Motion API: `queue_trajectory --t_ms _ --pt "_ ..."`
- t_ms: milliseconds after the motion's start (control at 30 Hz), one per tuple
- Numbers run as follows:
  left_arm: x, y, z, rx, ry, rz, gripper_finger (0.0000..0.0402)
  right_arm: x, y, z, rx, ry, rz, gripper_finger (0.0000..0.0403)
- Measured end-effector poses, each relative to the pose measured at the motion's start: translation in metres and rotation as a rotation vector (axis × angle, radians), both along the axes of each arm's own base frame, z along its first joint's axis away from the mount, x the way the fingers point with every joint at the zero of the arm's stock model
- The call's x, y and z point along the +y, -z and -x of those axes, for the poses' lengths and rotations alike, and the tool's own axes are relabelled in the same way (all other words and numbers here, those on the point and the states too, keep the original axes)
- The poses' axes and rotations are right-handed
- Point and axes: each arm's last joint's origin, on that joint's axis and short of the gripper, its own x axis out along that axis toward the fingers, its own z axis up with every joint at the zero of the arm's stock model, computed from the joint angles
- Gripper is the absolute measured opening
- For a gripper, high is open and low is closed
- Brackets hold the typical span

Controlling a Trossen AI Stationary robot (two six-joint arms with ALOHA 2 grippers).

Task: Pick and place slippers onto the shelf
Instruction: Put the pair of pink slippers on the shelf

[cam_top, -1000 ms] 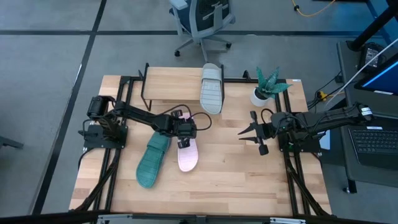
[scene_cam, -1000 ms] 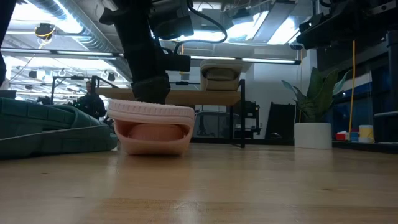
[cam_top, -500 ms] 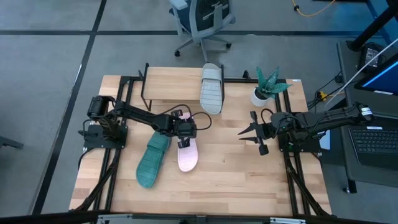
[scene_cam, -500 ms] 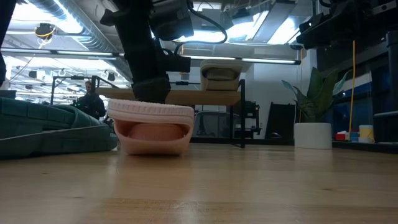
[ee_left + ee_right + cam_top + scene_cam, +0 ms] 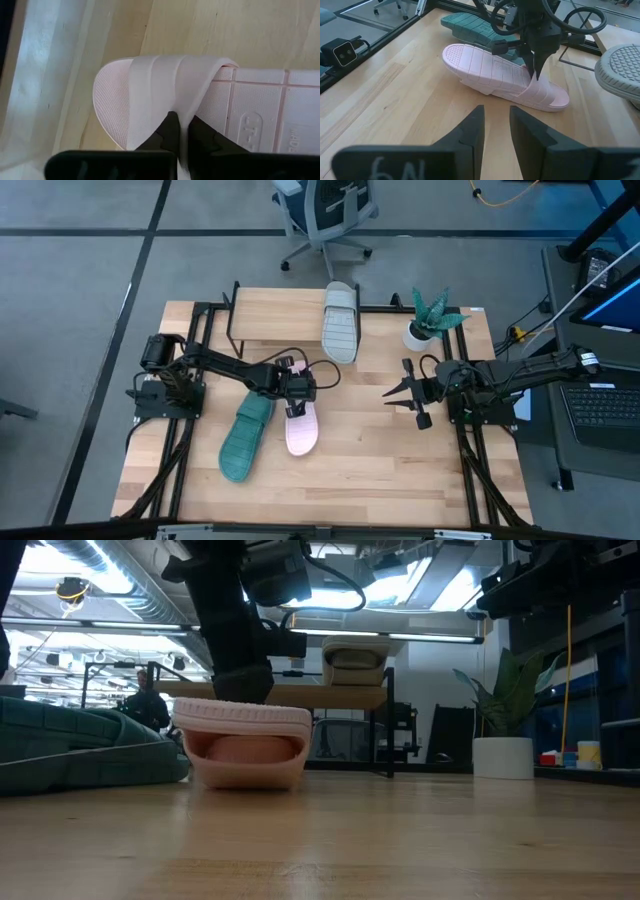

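**Spotter:** While the pale pink slipper [image 5: 302, 430] lies on the tabletop [image 5: 390, 460] just beside the teal slipper [image 5: 246, 438], note your hold: the left gripper [image 5: 181, 131] has its fingers pressed together on the pink strap near one edge. That is a thin pinch on soft material.

**Operator:** So lift straight away?

**Spotter:** Lift slowly, I'd say. With the grip off-centre, the sole will likely hang and swing. Raise it clear of the teal one before you turn toward the shelf [image 5: 275, 315].

**Operator:** Where do I set it?

**Spotter:** The grey slipper [image 5: 340, 320] already sits at the shelf's right end, overhanging the front edge. You have bare plank to its left; aim there, well apart from the grey one, and lower until the sole rests flat before you let go.

**Operator:** And the other arm?

**Spotter:** The right gripper [image 5: 397, 393] waits at the table's right side near the potted plant [image 5: 430, 315], fingers somewhat apart, holding nothing. Leave it parked.
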Motion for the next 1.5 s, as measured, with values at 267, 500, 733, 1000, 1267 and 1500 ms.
queue_trajectory --t_ms 267,500,733,1000,1267,1500 --pt "0.0 0.0 0.0 0.001 0.002 0.004 0.0021 0.0 0.0 0.0 0.0 0.0 0.0 0.0092" --pt "0.0 -0.012 0.0 0.01 0.028 0.016 0.0006 0.0 0.0 0.0 0.0 -0.001 0.002 0.0092" --pt "-0.001 -0.036 -0.006 -0.005 0.054 0.014 0.0015 0.0 0.001 0.0 0.007 -0.001 0.003 0.0092" --pt "-0.001 -0.057 -0.006 0.056 0.046 0.01 0.0006 0.0 0.002 -0.001 0.019 -0.002 0.006 0.0092" --pt "-0.001 -0.082 -0.007 0.075 0.043 0.008 0.001 0.0 0.003 -0.002 0.025 -0.002 0.007 0.0092" --pt "-0.002 -0.109 -0.003 0.113 0.04 -0.029 0.001 0.0 0.003 -0.002 0.024 -0.002 0.009 0.0092"
